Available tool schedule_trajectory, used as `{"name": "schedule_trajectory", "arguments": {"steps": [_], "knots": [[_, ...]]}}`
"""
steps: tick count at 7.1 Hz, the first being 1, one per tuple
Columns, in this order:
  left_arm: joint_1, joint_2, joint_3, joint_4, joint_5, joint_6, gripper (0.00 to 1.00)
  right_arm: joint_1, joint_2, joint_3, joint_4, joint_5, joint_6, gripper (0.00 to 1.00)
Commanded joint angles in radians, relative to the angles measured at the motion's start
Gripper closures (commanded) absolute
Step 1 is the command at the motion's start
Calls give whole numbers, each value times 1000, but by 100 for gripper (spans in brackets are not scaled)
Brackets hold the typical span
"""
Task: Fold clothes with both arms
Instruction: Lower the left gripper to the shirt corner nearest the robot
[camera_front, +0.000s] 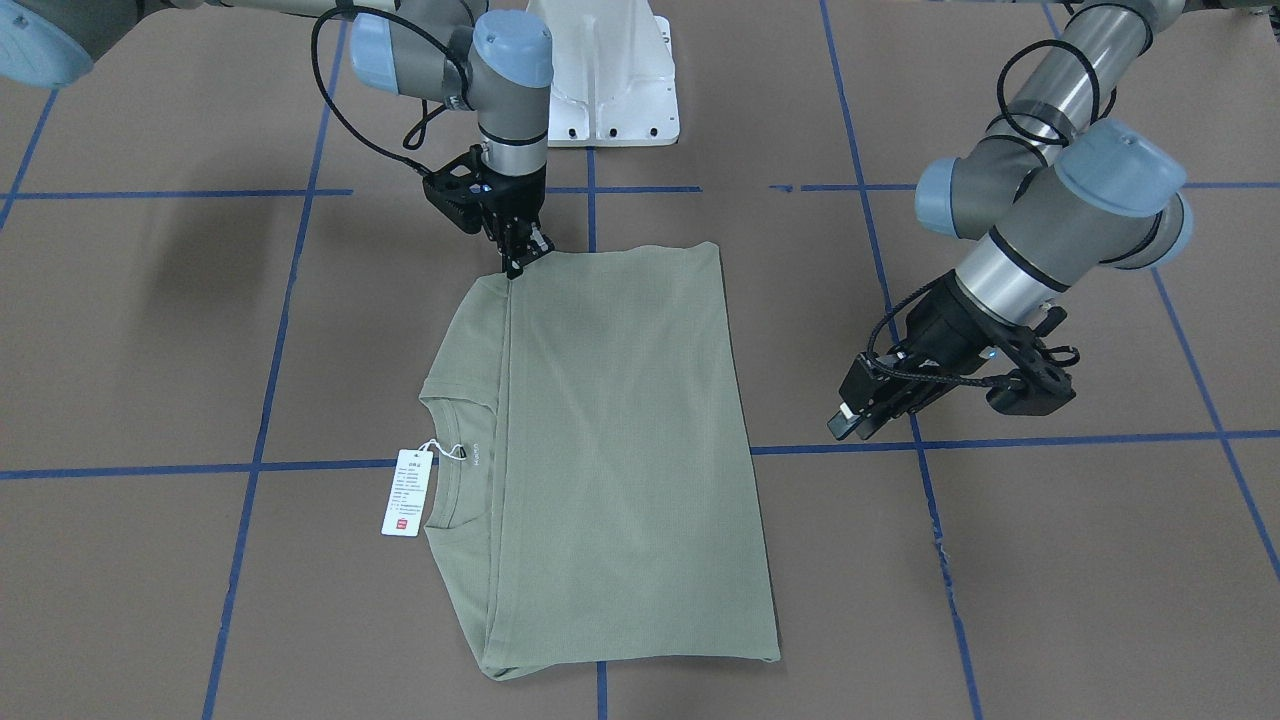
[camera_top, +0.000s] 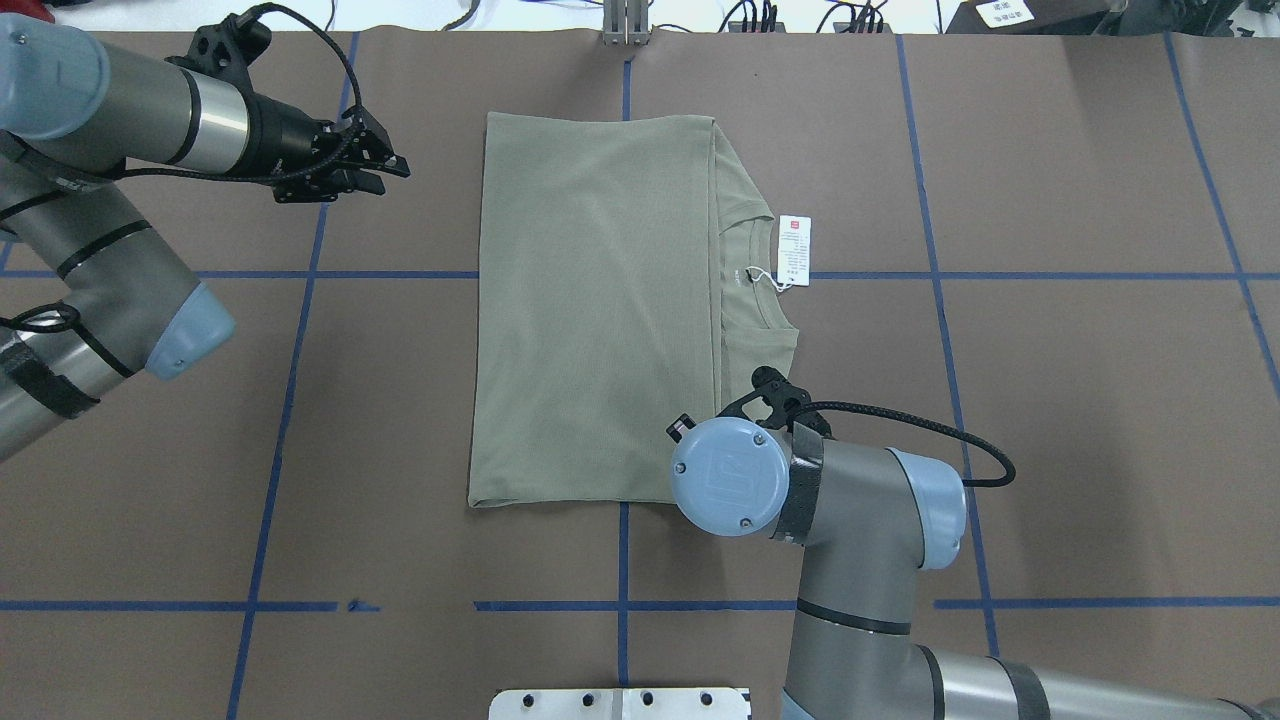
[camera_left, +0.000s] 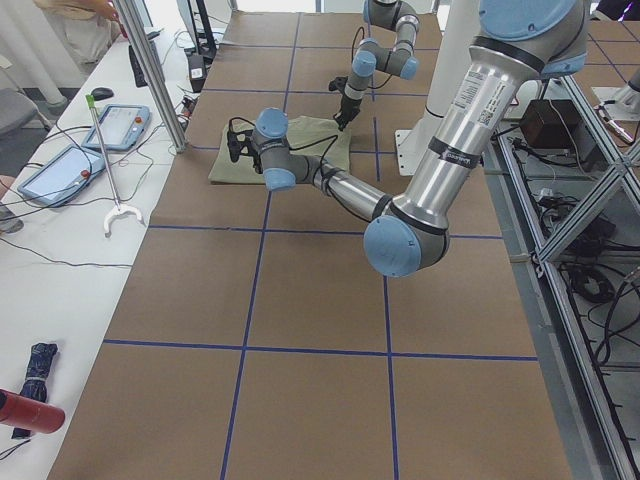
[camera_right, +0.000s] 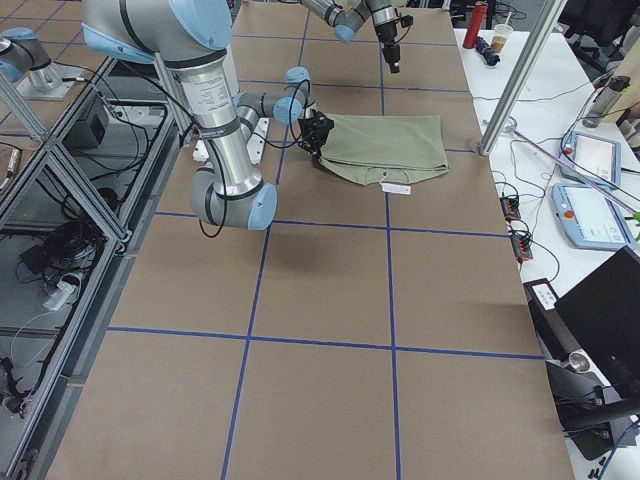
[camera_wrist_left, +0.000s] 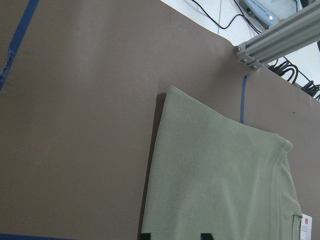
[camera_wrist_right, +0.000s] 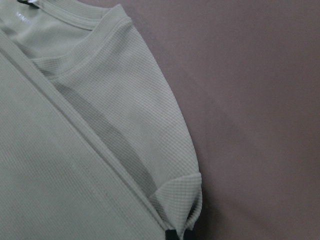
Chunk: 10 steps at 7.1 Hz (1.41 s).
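Overhead view, clock directions taken from it.

Shirt (camera_top: 600, 310): sage-green knit, lying flat on the table (camera_top: 1050, 400) near its centre, folded into 1 upright rectangle. The upper layer covers most of the garment. A narrow strip with the ribbed collar (camera_top: 752, 268) shows along the 3 o'clock edge. The white hang tag (camera_top: 793, 251) rests on the brown surface just beside the collar, at 3 o'clock from the shirt's centre, tied on by a thin string. Blue tape lines (camera_top: 1100, 275) cross the table under and around the shirt.

Right gripper (camera_front: 516, 262): pointing straight down at the shirt's 5 o'clock corner, on the collar side nearest the robot. In the overhead view the wrist of the right arm (camera_top: 860, 560) hides it. In the right wrist view the 2 dark fingertips (camera_wrist_right: 171, 235) sit close together with a small puckered bit of the corner fabric pinched between them. The jaws are closed on the shirt.

Left gripper (camera_top: 392, 172): at 10 o'clock from the shirt, well apart from it and clear of the fabric, with the left arm (camera_top: 120, 110) reaching in from 9 o'clock. In the left wrist view its 2 fingertips (camera_wrist_left: 145, 235) stand partly open with nothing held.
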Motion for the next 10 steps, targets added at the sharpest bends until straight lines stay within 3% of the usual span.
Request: {"name": "schedule_trajectory", "arguments": {"steps": [1,3,5,6,10], "knots": [[140,113,-175,40,121,-143,56,4,-4,20,-4,2,0,100],[331,183,-325,192,319,-263,55,5,-26,52,-6,2,0,100],[484,200,-339,243,448,-367,50,7,-32,54,-6,2,0,100],[521,200,-333,264,458,-375,46,7,-32,54,-6,2,0,100],[585,197,-318,266,456,-400,46,8,-33,53,-4,2,0,100]]}}
